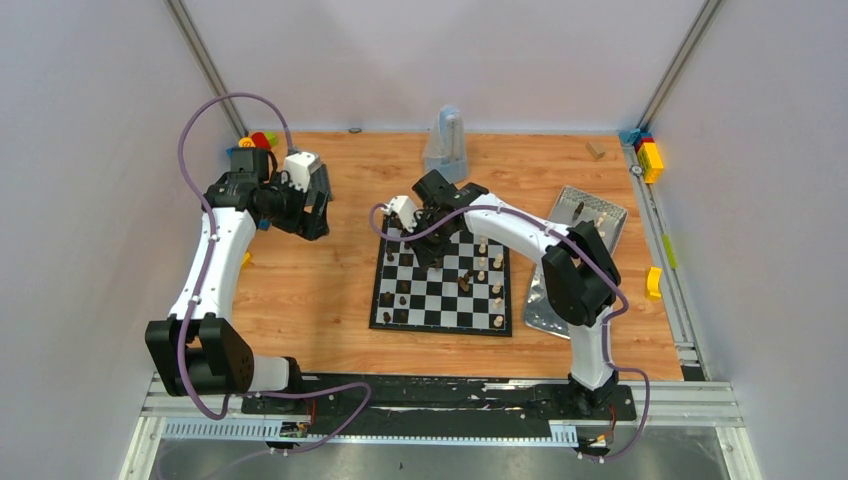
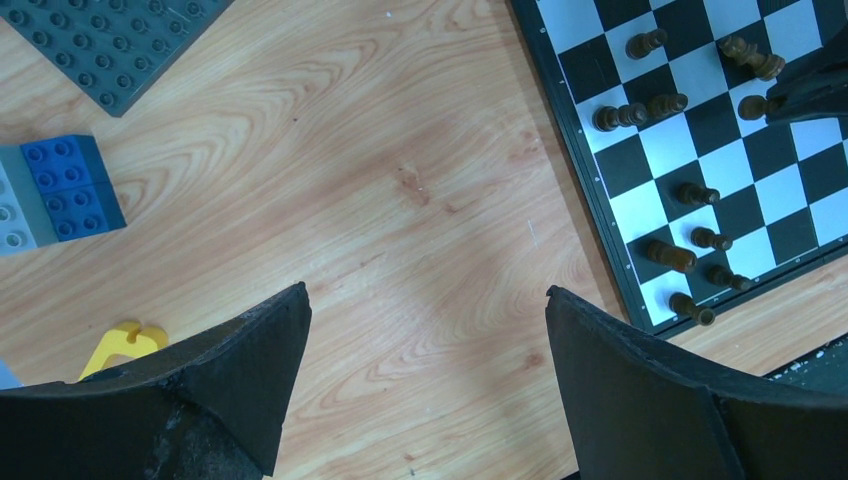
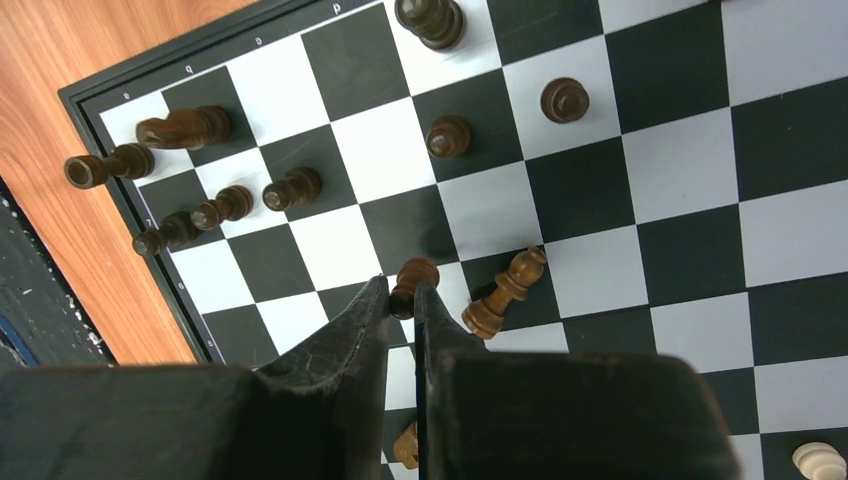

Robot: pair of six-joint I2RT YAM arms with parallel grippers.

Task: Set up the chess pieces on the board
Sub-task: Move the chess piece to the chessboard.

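Board (image 1: 430, 300): flat on the bench (image 1: 300, 300), right of centre.
Dark pieces (image 3: 448, 137): standing scattered over the board's left files.
Pale pieces (image 1: 497, 292): standing along its right edge.
Tipped piece (image 3: 505, 292): brown, lying on its side just beside the right tool.
Right tool (image 3: 402, 300): low over the board, fingers almost together, pinching a dark pawn (image 3: 413, 275).
Left tool (image 2: 425, 295): spread wide, nothing held, over bare bench left of the board.
Tray (image 1: 590, 215): silver, just right of the board.
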